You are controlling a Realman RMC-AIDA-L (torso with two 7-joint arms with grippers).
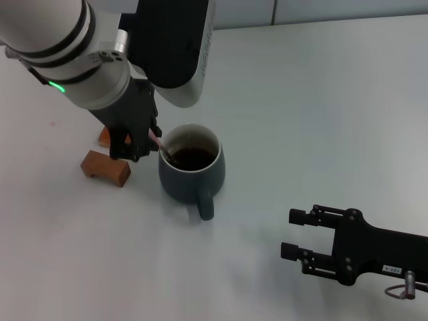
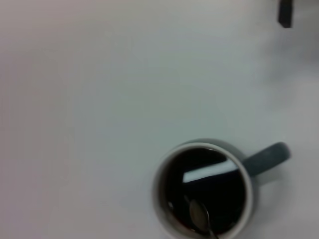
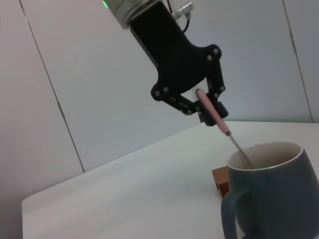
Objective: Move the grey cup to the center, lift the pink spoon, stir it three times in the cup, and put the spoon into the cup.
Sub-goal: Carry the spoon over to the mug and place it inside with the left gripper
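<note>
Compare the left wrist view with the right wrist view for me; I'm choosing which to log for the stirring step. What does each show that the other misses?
Only the left wrist view looks down into the grey cup, showing dark liquid and the spoon's metal bowl submerged. Only the right wrist view shows the left claw gripping the pink spoon by its handle, plus a brown wooden block behind the cup. Both show the cup, its handle and the spoon inside it.

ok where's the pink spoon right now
The pink spoon is held by the left gripper on the robot's left, slanting down, its metal bowl dipped in the dark liquid of the grey cup.
</note>
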